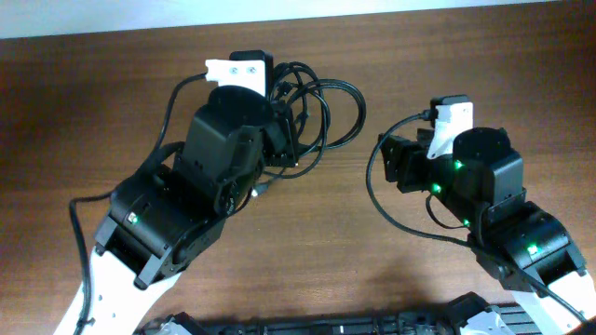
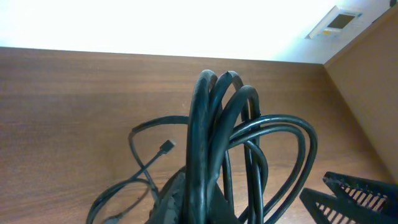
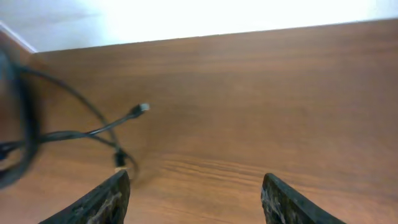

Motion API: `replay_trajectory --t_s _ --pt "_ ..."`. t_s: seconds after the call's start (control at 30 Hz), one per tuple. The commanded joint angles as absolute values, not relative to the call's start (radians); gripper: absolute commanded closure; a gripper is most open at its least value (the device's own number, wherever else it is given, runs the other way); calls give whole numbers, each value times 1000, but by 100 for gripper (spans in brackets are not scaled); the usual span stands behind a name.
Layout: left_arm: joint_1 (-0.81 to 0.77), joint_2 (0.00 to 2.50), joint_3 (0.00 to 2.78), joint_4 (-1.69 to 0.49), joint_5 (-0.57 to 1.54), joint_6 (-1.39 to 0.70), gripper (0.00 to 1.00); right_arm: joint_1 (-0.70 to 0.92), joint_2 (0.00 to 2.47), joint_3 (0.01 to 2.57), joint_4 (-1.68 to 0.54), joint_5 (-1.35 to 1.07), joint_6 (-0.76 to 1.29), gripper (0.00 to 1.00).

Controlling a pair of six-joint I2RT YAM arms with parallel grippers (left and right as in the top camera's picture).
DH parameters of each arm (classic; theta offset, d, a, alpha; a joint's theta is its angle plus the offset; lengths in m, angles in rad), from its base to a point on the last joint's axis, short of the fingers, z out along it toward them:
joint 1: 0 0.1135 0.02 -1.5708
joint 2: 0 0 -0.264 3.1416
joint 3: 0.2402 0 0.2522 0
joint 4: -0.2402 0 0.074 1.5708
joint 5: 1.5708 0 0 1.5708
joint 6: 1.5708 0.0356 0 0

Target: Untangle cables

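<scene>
On the left, my left gripper (image 2: pixel 264 202) sits right at the cables (image 1: pixel 321 102), a tangled bundle over the far middle of the table (image 1: pixel 326 251). On its wrist camera the loops stand up close against one side, with one finger (image 2: pixel 351 193) clear to their right; it has a grip on them. A loose plug end (image 2: pixel 166 147) hangs in the air left of the loops. Further right, my right gripper (image 3: pixel 199 202) hangs wide open, holding nothing, well apart from the bundle.

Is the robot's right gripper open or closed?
Open. In the right wrist view the right gripper's two fingers stand wide apart, with only bare table between them, holding nothing.
</scene>
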State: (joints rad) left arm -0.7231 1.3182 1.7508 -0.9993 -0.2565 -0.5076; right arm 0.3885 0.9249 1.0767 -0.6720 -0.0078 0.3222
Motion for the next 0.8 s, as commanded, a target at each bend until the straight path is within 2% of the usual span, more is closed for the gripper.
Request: replay_trajectory --t_s 0.0,0.13,0.23,0.63,0.77 --pt "-722 1309 1763 -976 -280 -400 100 386 915 1079 -640 -200 212 31" --pt "-722 1319 1763 -951 -295 -268 100 386 915 1079 -592 -307 213 21" --pt "-722 1319 1763 -947 -289 -258 100 386 915 1079 -566 -361 213 19" --pt "-722 1320 1763 -908 -10 -258 100 385 916 1079 -508 -346 214 18" --pt "-722 1320 1763 -905 -2 -254 100 385 916 1079 -521 -275 213 18"
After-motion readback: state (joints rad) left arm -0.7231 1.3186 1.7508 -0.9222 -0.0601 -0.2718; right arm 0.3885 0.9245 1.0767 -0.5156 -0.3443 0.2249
